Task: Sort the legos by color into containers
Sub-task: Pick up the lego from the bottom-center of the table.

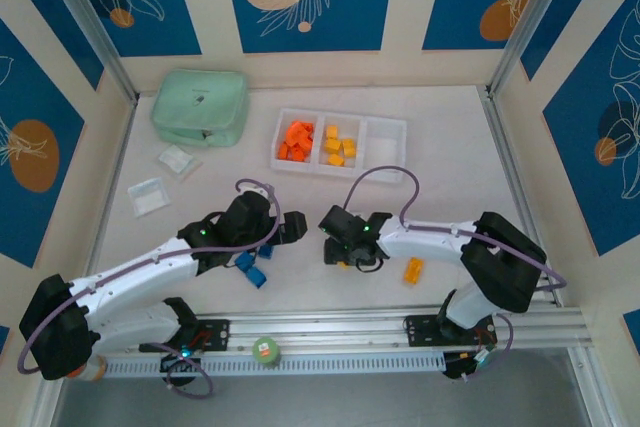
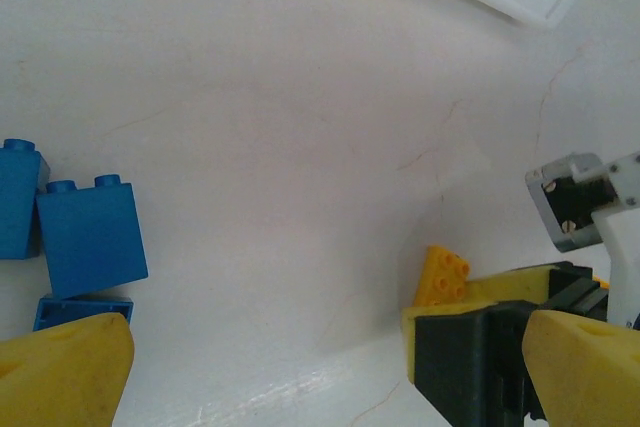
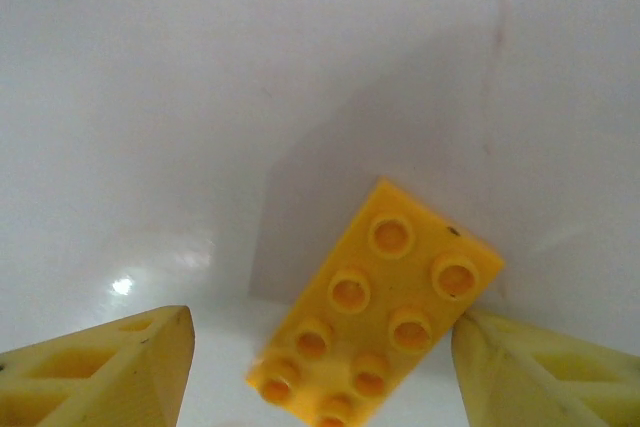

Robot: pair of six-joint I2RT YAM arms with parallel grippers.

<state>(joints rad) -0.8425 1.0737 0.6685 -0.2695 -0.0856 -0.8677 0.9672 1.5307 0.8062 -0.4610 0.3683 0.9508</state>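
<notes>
1. Right fingers (image 3: 545, 372) are spread and straddle a yellow brick (image 3: 375, 307) lying studs-up on the desk (image 1: 450, 182). Nothing is gripped. One finger sits at the brick's corner, touching or just short of it; I can't tell which. The other stands well apart.
2. Left fingers (image 2: 60, 372) are released wide and empty. The blue bricks (image 2: 90, 237) lie just beside one tip.
3. Tray (image 1: 385, 147): orange bricks (image 1: 296, 140) fill the left compartment and yellow ones (image 1: 338, 147) the middle. The right compartment is bare, so I judge blue is not yet begun.
4. Risk: the brick lies skewed to the closing line. The pinch would land on corners rather than flat sides, so the brick may twist, skid or pop out.
5. Risk: the uneven gap means the near finger shoves the brick across the smooth desk before the far one arrives.
6. Risk: both wrists crowd the desk's middle. A lift toward the tray could clip the left arm.
7. Risk: the loose brick (image 1: 412, 269) by the right arm reads between orange and yellow, so it could land in the wrong compartment.
</notes>
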